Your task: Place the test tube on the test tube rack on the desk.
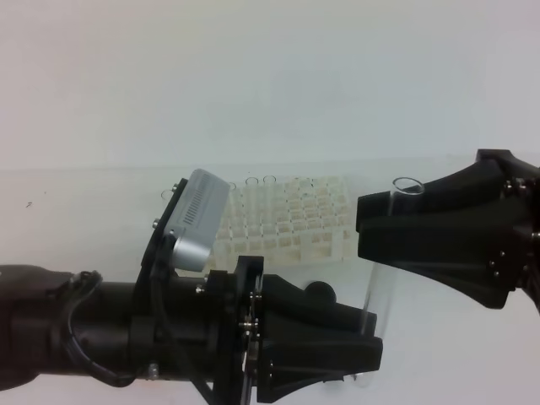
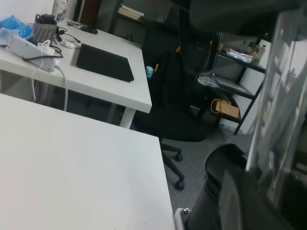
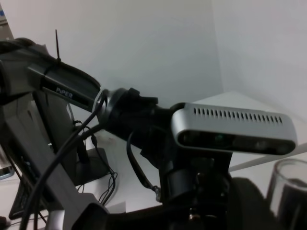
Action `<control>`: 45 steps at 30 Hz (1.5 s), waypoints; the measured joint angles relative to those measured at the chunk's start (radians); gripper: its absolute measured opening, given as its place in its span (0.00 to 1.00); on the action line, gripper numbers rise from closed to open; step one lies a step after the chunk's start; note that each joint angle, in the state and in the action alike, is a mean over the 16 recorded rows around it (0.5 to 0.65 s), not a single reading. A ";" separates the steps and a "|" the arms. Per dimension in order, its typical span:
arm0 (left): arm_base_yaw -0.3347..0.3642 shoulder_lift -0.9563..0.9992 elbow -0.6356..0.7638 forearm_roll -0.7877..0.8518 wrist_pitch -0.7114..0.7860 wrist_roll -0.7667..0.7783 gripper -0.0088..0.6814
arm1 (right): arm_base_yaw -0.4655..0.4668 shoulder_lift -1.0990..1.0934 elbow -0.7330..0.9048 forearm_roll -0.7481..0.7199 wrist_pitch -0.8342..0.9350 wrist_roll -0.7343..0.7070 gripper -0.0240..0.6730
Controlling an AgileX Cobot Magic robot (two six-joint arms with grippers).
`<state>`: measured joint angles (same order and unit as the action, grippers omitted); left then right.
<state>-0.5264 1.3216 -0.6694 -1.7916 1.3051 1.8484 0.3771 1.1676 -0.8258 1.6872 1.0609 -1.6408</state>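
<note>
My left gripper [image 1: 371, 350] is closed on the lower part of the test tube [image 1: 377, 278], with the fingers clamped together around the glass near its rounded end. The tube stands nearly upright in this grip, mouth up, raised above the desk [image 1: 101, 202].

My right gripper [image 1: 364, 229] sits at the upper part of the same tube, just below the rimmed mouth. Its fingers flank the glass; whether they press on it or stand slightly off cannot be determined from the overhead view, so I cannot tell how far this gripper is open (the tube passes behind the finger bodies there).

In the left wrist view the tube [image 2: 276, 96] appears as a blurred clear column at the right edge. In the right wrist view only its rim [image 3: 290, 191] shows at the lower right corner, beside the left arm's silver wrist camera [image 3: 235, 129].

The test tube rack [image 1: 291, 221] lies flat on the desk behind both grippers, partly hidden by the left arm's camera [image 1: 198, 219]. The tube is not in the rack; it is held in front of it. A dark rounded object [image 1: 319, 291] lies on the desk just before the rack.
</note>
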 joint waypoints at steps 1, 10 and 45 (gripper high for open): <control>0.000 0.000 0.000 0.000 0.000 -0.005 0.02 | 0.000 0.001 0.000 0.001 0.001 -0.001 0.22; 0.000 0.000 0.000 0.000 -0.055 -0.169 0.30 | 0.001 0.003 0.000 0.003 0.004 -0.007 0.21; -0.312 -0.306 0.000 0.250 -0.408 -0.712 0.01 | 0.002 -0.394 -0.130 -0.706 -0.288 0.280 0.21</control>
<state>-0.8386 1.0154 -0.6694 -1.5413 0.8971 1.1365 0.3794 0.7735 -0.9553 0.9809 0.7726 -1.3608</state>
